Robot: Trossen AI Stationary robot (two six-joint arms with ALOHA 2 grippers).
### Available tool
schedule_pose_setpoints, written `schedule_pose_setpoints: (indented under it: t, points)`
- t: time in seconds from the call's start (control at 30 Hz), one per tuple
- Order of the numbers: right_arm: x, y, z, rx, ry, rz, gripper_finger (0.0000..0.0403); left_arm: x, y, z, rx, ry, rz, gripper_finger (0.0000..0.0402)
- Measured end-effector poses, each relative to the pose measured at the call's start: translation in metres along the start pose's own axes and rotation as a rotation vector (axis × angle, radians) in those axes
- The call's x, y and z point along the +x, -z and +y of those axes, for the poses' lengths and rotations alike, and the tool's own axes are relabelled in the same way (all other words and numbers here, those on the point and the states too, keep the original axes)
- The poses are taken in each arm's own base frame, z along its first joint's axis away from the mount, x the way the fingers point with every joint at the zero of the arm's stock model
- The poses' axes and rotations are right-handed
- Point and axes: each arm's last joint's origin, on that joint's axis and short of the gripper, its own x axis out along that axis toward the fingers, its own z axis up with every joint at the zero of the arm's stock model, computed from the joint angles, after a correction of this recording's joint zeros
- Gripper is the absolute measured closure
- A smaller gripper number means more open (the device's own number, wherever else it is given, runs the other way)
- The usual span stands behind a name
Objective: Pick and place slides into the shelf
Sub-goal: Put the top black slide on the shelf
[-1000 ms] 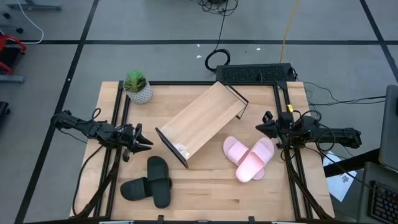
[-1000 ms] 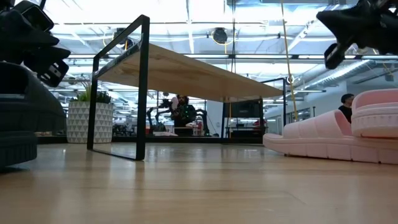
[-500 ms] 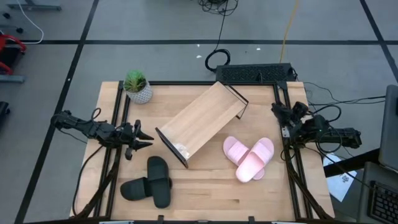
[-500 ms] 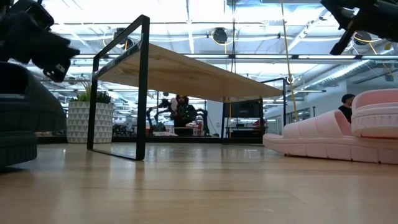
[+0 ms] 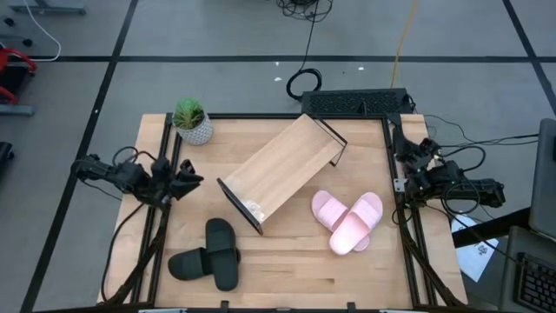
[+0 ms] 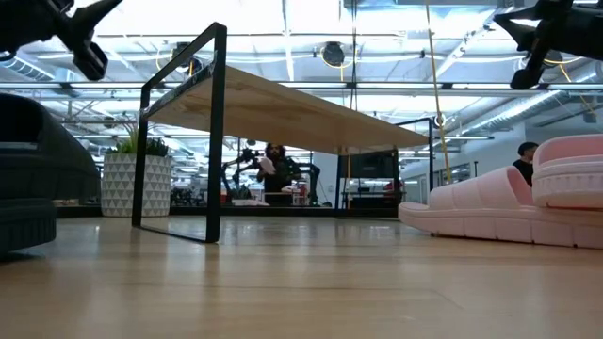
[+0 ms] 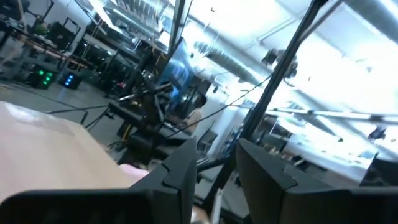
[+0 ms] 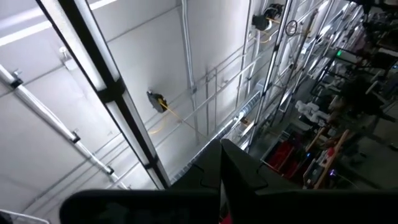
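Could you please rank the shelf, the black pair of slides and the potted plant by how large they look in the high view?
1. shelf, clearly largest
2. black pair of slides
3. potted plant, smallest

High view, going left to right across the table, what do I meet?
Left arm's fingers at the table's left edge → small potted green plant in a white pot → matte black slide pair → long light wooden shelf → pale pink slide pair → right arm's shut fingers.
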Motion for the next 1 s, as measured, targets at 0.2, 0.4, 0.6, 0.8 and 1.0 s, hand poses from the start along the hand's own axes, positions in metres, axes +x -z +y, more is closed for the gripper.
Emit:
schedule_pose_setpoints:
  t: [0.2, 0.4, 0.6, 0.8, 1.0]
  points:
    - [0.0, 0.0, 0.0, 0.008, -0.004, 0.0, 0.0403, 0.0, -0.007, -0.003, -0.048, 0.035, -0.07, 0.0289]
    - [0.0, -0.001, 0.001, 0.035, -0.01, -0.005, 0.0403, 0.0, -0.019, -0.009, -0.148, 0.059, -0.103, 0.0289]
    - [0.0, -0.004, 0.003, 0.06, -0.033, -0.033, 0.0403, 0.003, -0.044, -0.025, -0.203, 0.16, -0.117, 0.0289]
    - [-0.001, -0.008, 0.013, -0.033, -0.26, 0.017, 0.0403, 0.025, -0.076, -0.053, -0.179, 0.213, -0.041, 0.0289]
    - [0.009, -0.028, 0.046, -0.124, -0.519, 0.026, 0.0403, 0.067, -0.098, -0.085, -0.145, 0.165, 0.14, 0.0289]
